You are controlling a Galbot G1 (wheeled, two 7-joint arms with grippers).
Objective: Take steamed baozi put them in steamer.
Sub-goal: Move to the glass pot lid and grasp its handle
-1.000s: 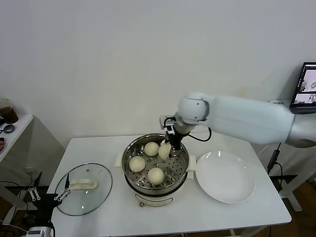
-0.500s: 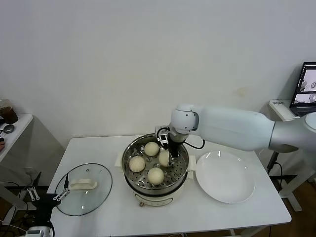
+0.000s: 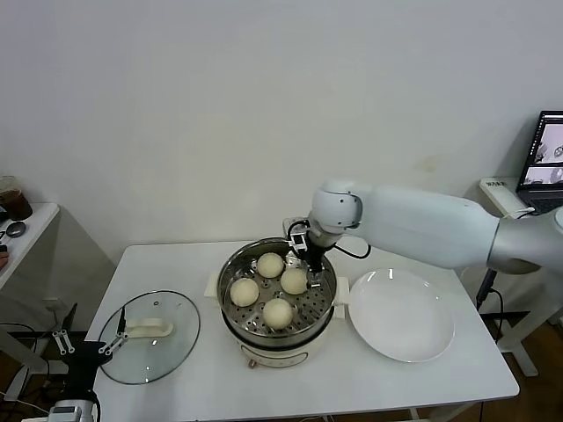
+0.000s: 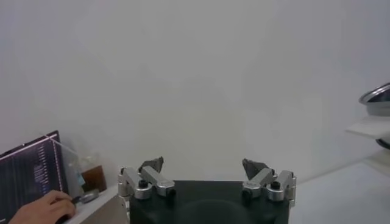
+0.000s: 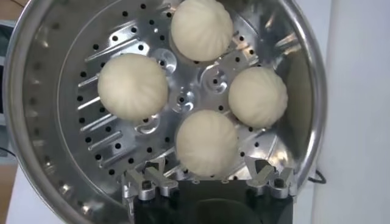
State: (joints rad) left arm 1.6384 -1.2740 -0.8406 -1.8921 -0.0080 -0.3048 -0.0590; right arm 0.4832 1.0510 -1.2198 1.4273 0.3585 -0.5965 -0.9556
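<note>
The steamer (image 3: 230,272) stands mid-table, a shiny steel pot with a perforated tray (image 5: 91,131) on a cream base. Four steamed baozi lie on the tray: one at the back (image 3: 270,264), one on the right (image 3: 294,280), one on the left (image 3: 244,291), one at the front (image 3: 278,312). My right gripper (image 3: 308,253) hangs just above the pot's far right rim, open and empty. In the right wrist view it (image 5: 207,173) straddles the nearest baozi (image 5: 206,142) from above without touching it. My left gripper (image 3: 85,345) is held raised at the table's left, open (image 4: 203,165).
A flat white plate (image 3: 400,315) lies right of the steamer. The glass lid (image 3: 149,337) with its oblong white handle (image 3: 148,329) lies to the left. A side table with a cup (image 3: 13,198) is far left; a screen (image 3: 547,149) is far right.
My right gripper lowered the baozi it held onto the tray, let go of it, and rose back a little toward the far rim. The left arm has not moved.
</note>
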